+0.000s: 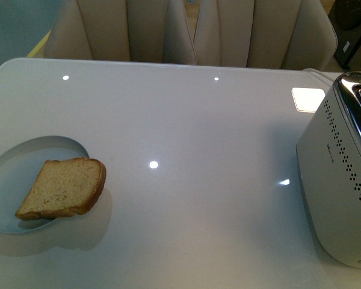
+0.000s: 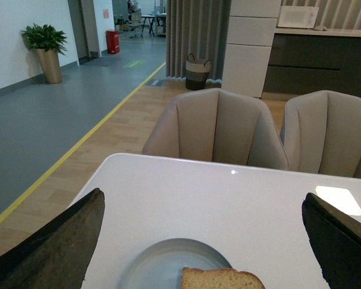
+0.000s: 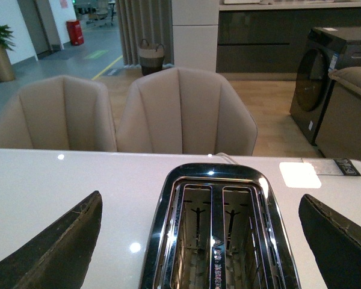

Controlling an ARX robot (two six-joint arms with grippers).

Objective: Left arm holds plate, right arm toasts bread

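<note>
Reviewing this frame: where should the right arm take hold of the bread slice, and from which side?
Probably the rounded crust end of the bread, which juts past the rim of the plate toward the toaster. The slice lies propped on that rim and casts a shadow on the table, so that end seems raised. Come from the toaster side, one finger above and one below.

Glossy white table (image 1: 186, 132), mirror-polished metal toaster (image 3: 219, 235) top, matt porous bread (image 1: 63, 188), smooth plate (image 1: 12, 174).
</note>
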